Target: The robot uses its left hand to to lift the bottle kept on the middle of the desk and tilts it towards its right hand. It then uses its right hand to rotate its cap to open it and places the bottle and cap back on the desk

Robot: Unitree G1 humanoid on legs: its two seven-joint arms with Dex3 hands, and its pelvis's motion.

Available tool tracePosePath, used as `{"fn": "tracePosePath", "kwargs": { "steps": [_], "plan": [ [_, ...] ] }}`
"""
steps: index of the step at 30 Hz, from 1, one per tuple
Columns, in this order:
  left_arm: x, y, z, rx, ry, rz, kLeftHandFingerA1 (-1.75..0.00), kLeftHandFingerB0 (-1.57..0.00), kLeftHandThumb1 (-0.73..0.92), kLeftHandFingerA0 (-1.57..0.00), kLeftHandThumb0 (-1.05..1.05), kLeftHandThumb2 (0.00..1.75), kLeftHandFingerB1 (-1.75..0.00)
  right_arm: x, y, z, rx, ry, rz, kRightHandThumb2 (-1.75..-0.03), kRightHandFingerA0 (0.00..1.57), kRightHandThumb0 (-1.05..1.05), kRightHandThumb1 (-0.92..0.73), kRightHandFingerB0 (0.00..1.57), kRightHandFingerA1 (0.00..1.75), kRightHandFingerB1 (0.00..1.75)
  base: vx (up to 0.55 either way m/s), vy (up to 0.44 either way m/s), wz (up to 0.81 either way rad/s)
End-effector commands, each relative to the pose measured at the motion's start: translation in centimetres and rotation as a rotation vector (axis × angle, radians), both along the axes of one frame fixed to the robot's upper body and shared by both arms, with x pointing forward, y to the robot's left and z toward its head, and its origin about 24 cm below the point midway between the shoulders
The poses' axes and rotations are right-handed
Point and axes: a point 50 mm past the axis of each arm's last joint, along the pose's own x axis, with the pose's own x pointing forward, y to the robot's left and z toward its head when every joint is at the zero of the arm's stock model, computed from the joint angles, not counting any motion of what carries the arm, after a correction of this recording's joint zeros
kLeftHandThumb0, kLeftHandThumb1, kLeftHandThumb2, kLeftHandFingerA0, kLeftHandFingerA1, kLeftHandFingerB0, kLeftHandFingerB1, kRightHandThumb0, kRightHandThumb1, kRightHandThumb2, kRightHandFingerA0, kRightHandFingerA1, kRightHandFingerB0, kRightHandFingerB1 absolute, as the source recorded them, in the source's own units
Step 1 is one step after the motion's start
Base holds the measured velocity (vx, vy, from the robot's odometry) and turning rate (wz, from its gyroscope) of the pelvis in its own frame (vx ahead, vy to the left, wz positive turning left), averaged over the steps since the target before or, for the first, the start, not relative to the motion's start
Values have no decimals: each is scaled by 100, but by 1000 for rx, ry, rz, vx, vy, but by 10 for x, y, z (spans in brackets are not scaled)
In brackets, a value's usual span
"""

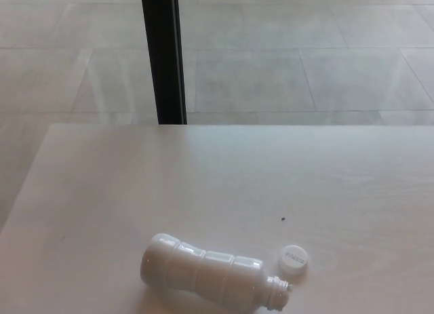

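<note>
Neither the left hand nor the right hand is showing in the head view, so whether their fingers are apart or closed cannot be told; no arm is reaching over the counter [135, 185] either.

The white bottle [203, 270] is lying on its side close to the near edge of the counter, roughly midway along that edge; its rounded base is pointing toward the left edge and slightly away from the near edge, while its open threaded neck is pointing toward the right edge and slightly toward the near one; its ribbed body is resting directly on the pale surface.

The white cap [294, 258] is lying off the bottle, flat on the counter just beside the neck, on the side nearer the right edge and a little farther from the near edge; faint lettering is showing on its top, too small to read.

A small dark speck [283, 218] is sitting on the counter beyond the cap, toward the far edge.

Past the far edge, a black upright post [163, 56] is standing on a pale tiled floor [305, 56].
</note>
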Motion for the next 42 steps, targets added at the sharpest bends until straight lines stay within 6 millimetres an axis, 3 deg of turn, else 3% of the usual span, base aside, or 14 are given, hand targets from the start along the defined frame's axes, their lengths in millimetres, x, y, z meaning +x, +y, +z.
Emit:
{"fn": "tracePosePath", "kwargs": {
  "steps": [1,2,3,4,5,7,8,9,13,23,24,25,35,42],
  "plan": [
    [-64,-27,-25,117,479,-208,-40,-29,71,-35,-65,61,-33,-57,52,-97,482,-103,-387,-60,45,-38,-70,35,53,32,0,0,0],
    [-63,-28,-26,95,536,-346,-54,-16,56,-33,-64,96,-44,-57,54,-100,493,-72,-342,-61,48,-39,-69,34,48,32,0,0,0],
    [-59,-29,-27,136,704,-649,-53,-23,64,-38,-69,100,-44,-58,56,-102,504,-33,-280,-82,45,-45,-59,32,56,46,0,0,0],
    [-58,-29,-28,152,743,-720,-53,-23,64,-38,-69,100,-44,-58,57,-102,508,-26,-265,-82,45,-45,-59,32,56,46,0,0,0],
    [-60,-30,-27,140,763,-815,-34,-32,79,-33,-62,64,-31,-59,58,-103,487,30,-214,-85,50,-46,-59,32,59,47,0,0,0],
    [-59,-32,-27,140,793,-944,-32,-33,80,-31,-61,65,-32,-59,60,-103,473,82,-152,-84,53,-45,-58,31,60,46,0,0,0],
    [-58,-32,-28,160,804,-919,-48,-28,67,-28,-64,97,-47,-58,62,-102,472,110,-115,-84,61,-44,-56,40,63,49,0,0,0],
    [-59,-32,-29,169,801,-886,-50,-28,65,-33,-65,95,-46,-58,63,-102,472,121,-94,-60,68,-39,-66,49,62,38,0,0,0],
    [-62,-29,-26,176,761,-776,-56,-24,62,-36,-56,99,-48,-59,63,-101,470,157,-59,-61,66,-38,-69,50,64,39,0,0,0],
    [-67,-27,-24,197,820,-864,-55,-27,63,-37,-57,99,-48,-64,66,-98,479,234,2,-60,75,-37,-67,54,73,43,0,0,0],
    [-65,-26,-24,209,815,-841,-41,-40,75,-45,-51,63,-36,-62,68,-99,482,228,3,-60,76,-37,-67,57,74,45,0,0,0],
    [-65,-26,-24,211,808,-845,-57,-27,62,-39,-52,98,-49,-62,69,-99,476,239,18,-60,75,-37,-68,58,71,45,0,0,0],
    [-69,-23,-22,204,805,-825,-57,-27,60,-39,-51,98,-50,-66,76,-91,476,299,75,-61,63,-38,-70,50,64,45,0,0,0],
    [-67,-24,-22,216,801,-822,-57,-29,59,-40,-52,97,-50,-64,81,-87,461,341,97,-61,64,-37,-70,53,58,44,0,0,0]
  ]
}}
